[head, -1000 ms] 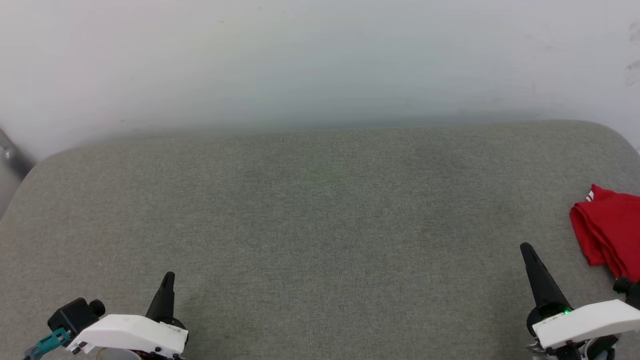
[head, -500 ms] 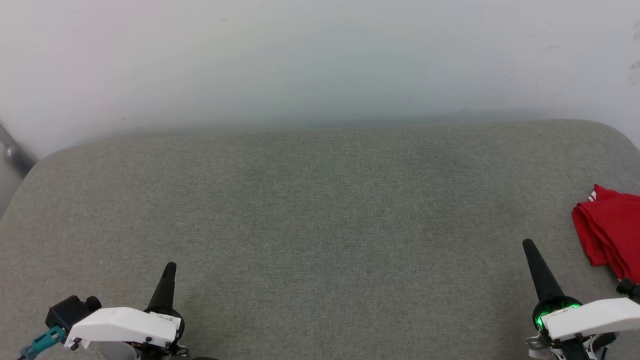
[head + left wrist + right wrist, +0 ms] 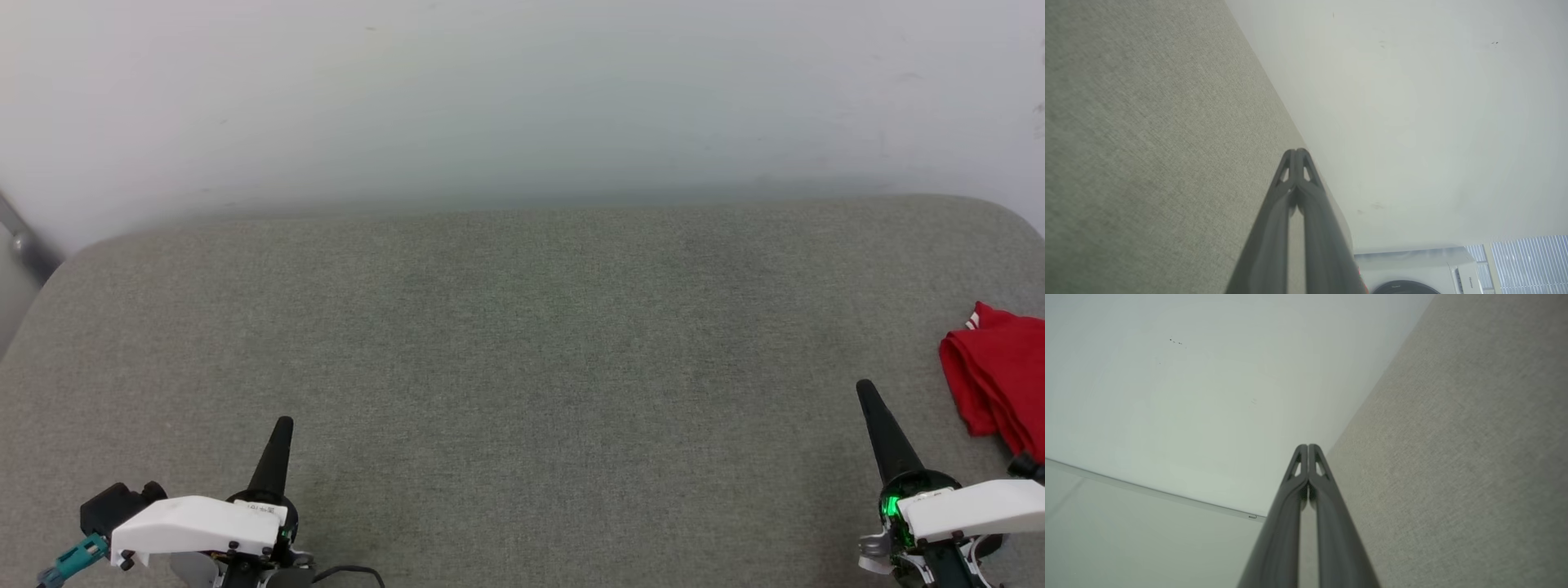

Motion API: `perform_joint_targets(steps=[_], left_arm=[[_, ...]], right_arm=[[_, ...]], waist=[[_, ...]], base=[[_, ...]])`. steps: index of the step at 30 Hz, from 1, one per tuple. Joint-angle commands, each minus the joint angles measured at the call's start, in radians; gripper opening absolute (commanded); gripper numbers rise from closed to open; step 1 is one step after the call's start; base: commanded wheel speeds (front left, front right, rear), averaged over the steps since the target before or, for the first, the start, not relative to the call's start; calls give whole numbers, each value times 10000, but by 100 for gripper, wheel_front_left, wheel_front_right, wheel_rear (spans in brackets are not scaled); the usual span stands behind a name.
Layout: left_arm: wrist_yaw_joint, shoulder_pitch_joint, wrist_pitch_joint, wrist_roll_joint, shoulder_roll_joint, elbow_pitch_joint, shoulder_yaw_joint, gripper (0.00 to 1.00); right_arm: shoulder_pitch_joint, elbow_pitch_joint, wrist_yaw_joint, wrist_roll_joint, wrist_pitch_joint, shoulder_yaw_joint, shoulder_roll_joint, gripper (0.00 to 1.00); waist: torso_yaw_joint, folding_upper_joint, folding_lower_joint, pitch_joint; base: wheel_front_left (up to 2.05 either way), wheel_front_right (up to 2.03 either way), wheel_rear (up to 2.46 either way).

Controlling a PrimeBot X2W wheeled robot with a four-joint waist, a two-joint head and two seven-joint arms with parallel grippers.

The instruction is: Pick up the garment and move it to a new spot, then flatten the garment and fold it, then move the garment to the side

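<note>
The folded red garment (image 3: 998, 382) lies at the right edge on the grey tabletop (image 3: 522, 343), its lettering hidden. The left claw (image 3: 282, 423) and right claw (image 3: 862, 386) are closed and empty.

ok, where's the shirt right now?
Head view: the shirt lies on the grey pad at the far right edge, partly cut off, just right of the right gripper and apart from it.

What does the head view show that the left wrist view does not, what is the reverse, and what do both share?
Head view: the shut right claw and the bunched red fabric garment at that view's right edge. Left wrist view: a white appliance with a dark round door and slatted window blinds; a red sliver there is too small to identify. Both: the shut left claw, the grey woven cushion and the pale wall.
</note>
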Motion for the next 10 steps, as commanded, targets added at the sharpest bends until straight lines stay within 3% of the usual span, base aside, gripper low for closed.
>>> perform_joint_targets(steps=[1, 10], left_arm=[[-102, -191, 43, -163, -36, -7, 133, 0], [-341, -332, 226, -744, -276, 102, 382, 0]], right_arm=[[-193, -8, -1, 243, 2, -33, 9, 0], [-337, 198, -2, 1034, 38, -91, 44, 0]], waist=[[5, 0, -1, 3], [42, 0, -1, 30]], base=[[0, 0, 0], [0, 0, 0]])
